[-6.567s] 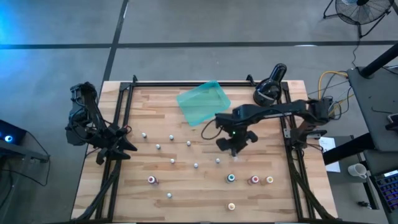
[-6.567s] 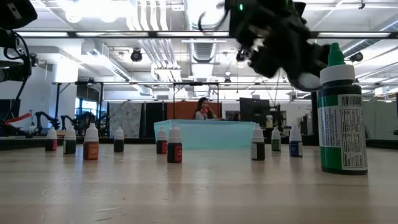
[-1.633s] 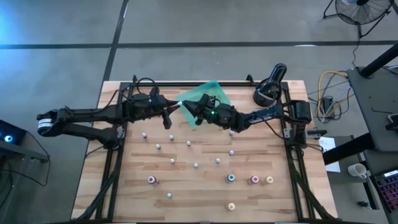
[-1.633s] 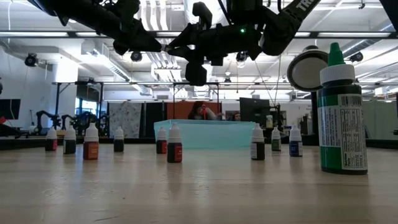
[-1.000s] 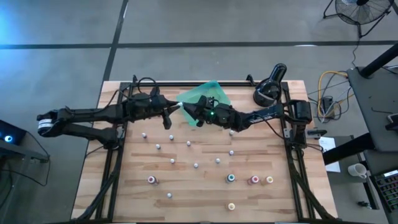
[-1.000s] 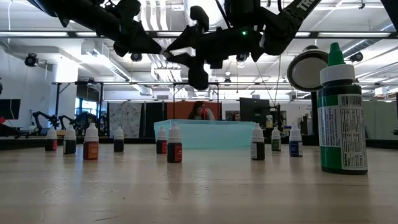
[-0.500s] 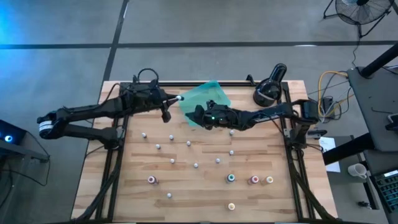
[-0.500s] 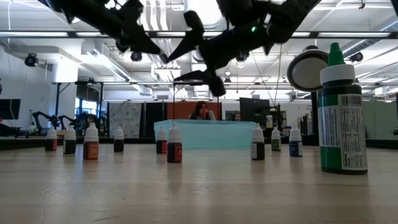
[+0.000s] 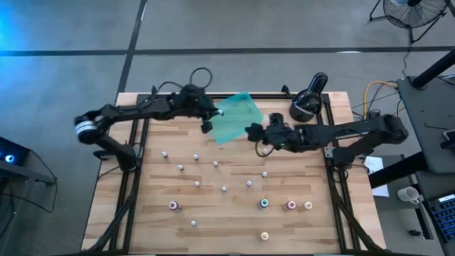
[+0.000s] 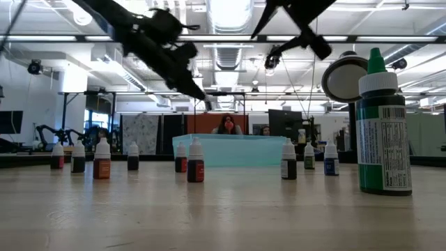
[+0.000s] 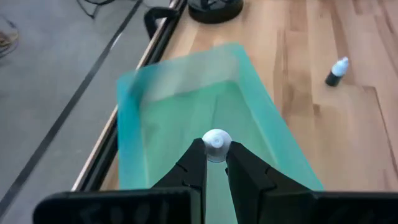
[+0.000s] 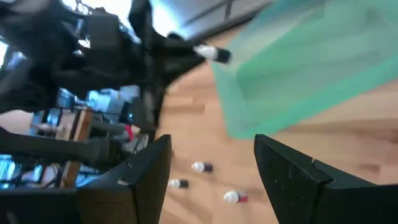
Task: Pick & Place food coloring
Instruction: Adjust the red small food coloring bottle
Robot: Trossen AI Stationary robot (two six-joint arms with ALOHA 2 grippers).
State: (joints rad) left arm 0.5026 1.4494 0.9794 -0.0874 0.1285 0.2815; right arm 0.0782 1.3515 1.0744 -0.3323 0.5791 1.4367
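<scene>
Grey concrete floor is surrounding the wooden surface (image 9: 213,213) in the high view. At upper centre, the left gripper (image 9: 213,114) is reaching over the edge of the teal tray (image 9: 238,117), its jaws pinching a white-capped bottle (image 9: 219,112). Right of centre, the right gripper (image 9: 253,131) is hanging just beside the tray with its jaws standing wide, holding nothing. Other food coloring bottles (image 9: 264,203) are standing scattered across the middle and lower part of the frame, and a black round device (image 9: 306,105) is sitting at upper right.

Across the low view, an open workshop is showing behind the surface; a row of small bottles (image 10: 102,159) is standing before the tray (image 10: 230,150), and a large green bottle (image 10: 382,129) is filling the right side.

From the left wrist view, the jaws are gripping the bottle's white cap (image 11: 216,141) above the tray (image 11: 186,124).

From the right wrist view, the two dark fingers (image 12: 292,180) are standing far apart at the bottom, with the tray (image 12: 298,74) at upper right.
</scene>
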